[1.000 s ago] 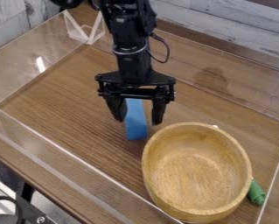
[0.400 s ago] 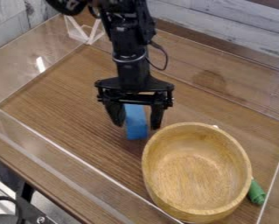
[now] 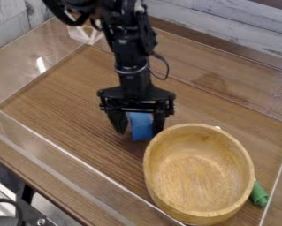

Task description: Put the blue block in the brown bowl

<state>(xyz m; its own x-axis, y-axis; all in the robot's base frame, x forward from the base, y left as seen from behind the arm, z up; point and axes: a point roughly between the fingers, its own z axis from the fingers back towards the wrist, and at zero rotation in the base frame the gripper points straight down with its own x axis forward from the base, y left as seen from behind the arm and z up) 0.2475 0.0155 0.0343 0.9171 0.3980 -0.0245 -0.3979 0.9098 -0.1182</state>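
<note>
Blue block [image 3: 141, 129] is lying on the wooden table [image 3: 72, 101], sitting between the fingers of the gripper [image 3: 137, 121], which is pointing straight down over it with its jaws closed in and gripping its sides. Judging by this, the grasp step is under way: the jaws have closed on the block's sides, and now need to lift and carry it over the thick rim just to the right. Counting outward: one gripper, one blue block, one brown bowl [image 3: 200, 174] standing empty beside the block, and one small green object [image 3: 259, 194] lying past the bowl's far right edge.
</note>
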